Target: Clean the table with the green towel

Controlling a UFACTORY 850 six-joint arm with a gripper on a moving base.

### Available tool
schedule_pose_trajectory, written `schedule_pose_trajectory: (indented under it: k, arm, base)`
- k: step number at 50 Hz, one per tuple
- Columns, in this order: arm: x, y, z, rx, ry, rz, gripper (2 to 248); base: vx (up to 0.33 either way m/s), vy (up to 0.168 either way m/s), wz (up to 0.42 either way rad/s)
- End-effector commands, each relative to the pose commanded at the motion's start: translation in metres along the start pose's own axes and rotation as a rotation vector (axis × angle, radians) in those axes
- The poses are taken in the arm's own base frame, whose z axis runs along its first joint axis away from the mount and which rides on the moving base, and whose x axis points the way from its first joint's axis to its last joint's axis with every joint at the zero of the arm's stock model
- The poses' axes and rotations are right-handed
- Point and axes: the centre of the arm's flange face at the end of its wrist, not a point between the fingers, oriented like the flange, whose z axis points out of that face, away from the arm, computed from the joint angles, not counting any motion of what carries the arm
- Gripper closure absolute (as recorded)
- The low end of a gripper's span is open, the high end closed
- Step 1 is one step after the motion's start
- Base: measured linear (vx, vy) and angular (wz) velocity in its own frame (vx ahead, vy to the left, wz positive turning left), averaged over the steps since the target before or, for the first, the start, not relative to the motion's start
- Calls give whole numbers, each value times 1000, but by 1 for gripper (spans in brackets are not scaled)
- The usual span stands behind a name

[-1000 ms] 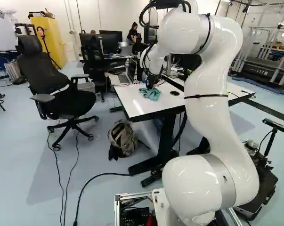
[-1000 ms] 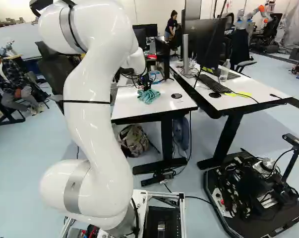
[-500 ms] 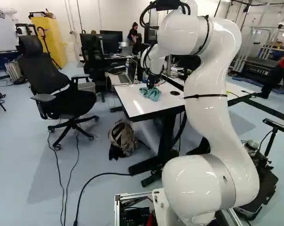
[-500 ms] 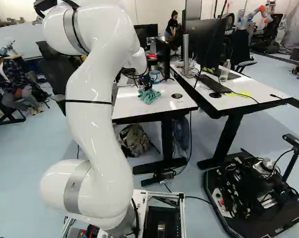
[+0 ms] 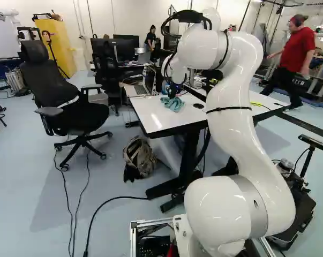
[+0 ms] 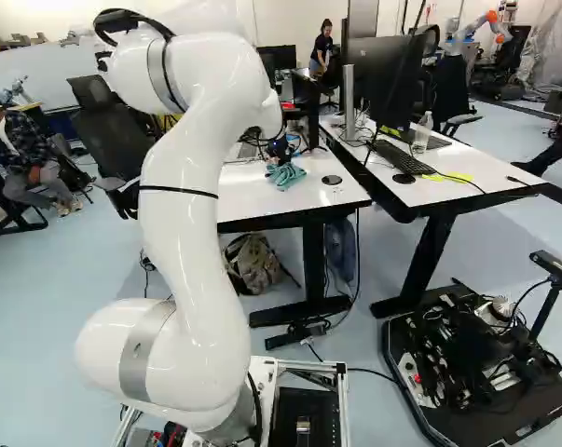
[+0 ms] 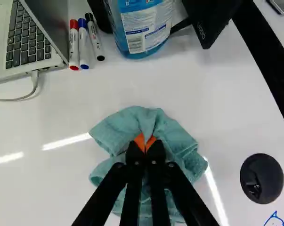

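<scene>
One black hand clamped on rumpled green towel, soft folds fanned over glossy white tabletop.

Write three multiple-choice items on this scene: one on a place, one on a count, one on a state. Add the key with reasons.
1. Where do the markers lie?
A) on the floor
B) on the table, between laptop and bottle
C) on the chair

2. How many markers are there?
A) three
B) five
C) one

3. How is the claw?
A) wide open
B) raised clear of the towel
C) closed on the towel

Key:
1 B: the wrist view shows them there.
2 A: red, blue and black caps.
3 C: its orange pads pinch a fold.
</scene>
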Motion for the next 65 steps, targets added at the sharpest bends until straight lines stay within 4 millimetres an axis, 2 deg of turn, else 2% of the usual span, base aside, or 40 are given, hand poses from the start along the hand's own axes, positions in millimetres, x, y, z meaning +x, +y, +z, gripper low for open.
schedule_pose_trajectory:
  k: [12, 26, 65]
  arm:
    - [5, -19, 4, 13, 7, -22, 228]
    - [-5, -39, -4, 28, -6, -46, 228]
    - [-59, -38, -43, 28, -73, -50, 228]
  base:
    - [0, 0, 0]
    - [0, 0, 0]
    - [0, 0, 0]
